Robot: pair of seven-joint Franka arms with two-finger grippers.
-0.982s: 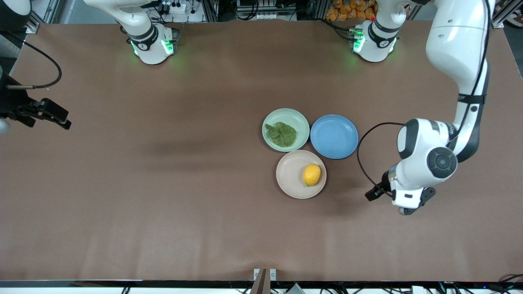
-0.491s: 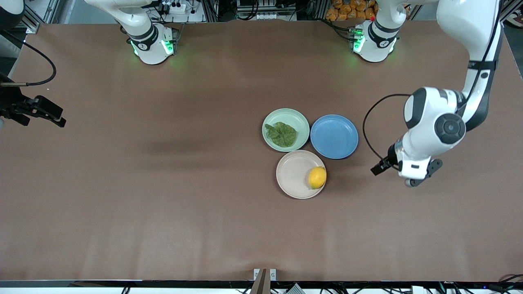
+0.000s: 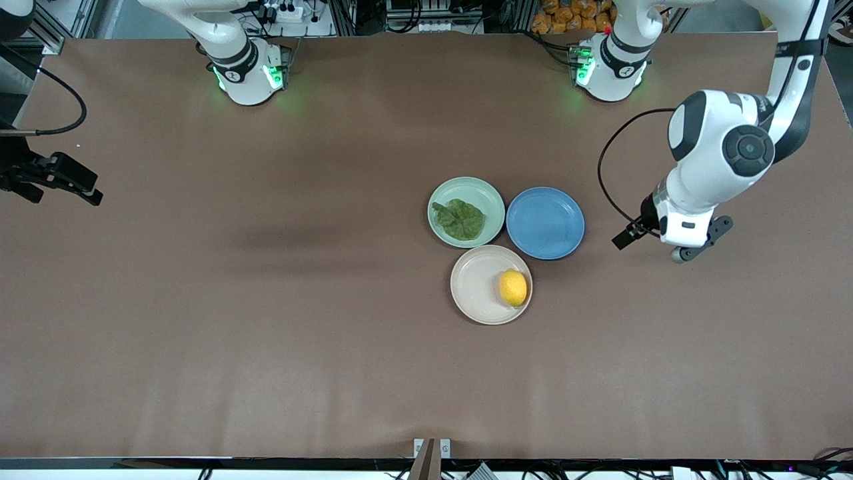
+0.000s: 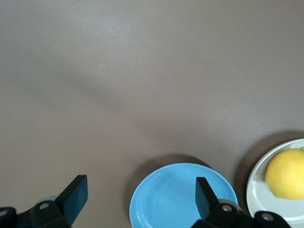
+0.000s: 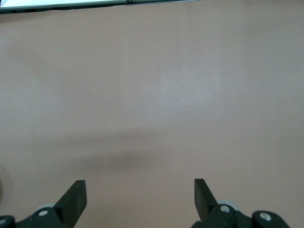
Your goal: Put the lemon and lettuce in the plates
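The lettuce (image 3: 458,219) lies flat in the mint green plate (image 3: 490,200). Nearer the front camera, the lemon (image 3: 513,288) rests in the beige plate (image 3: 474,287), close to the rim at the left arm's end. My left gripper (image 3: 690,245) hangs open and empty over bare table beside the blue plate. In the left wrist view the gripper (image 4: 140,197) frames the blue plate, with the lemon (image 4: 287,173) and beige plate (image 4: 259,192) at the side. My right gripper (image 3: 16,183) waits at the right arm's end of the table, and in its wrist view the gripper (image 5: 140,197) stands open over bare table.
An empty blue plate (image 3: 545,223) touches both other plates, toward the left arm's end; it also shows in the left wrist view (image 4: 183,199). The two arm bases (image 3: 246,67) (image 3: 610,63) stand along the table's edge farthest from the front camera. Brown tabletop (image 3: 266,300) spreads around the plates.
The left arm has drawn back from beside the beige plate toward its base, gripper open throughout. The lemon rolled a little within its plate. The right arm shifted slightly outward.
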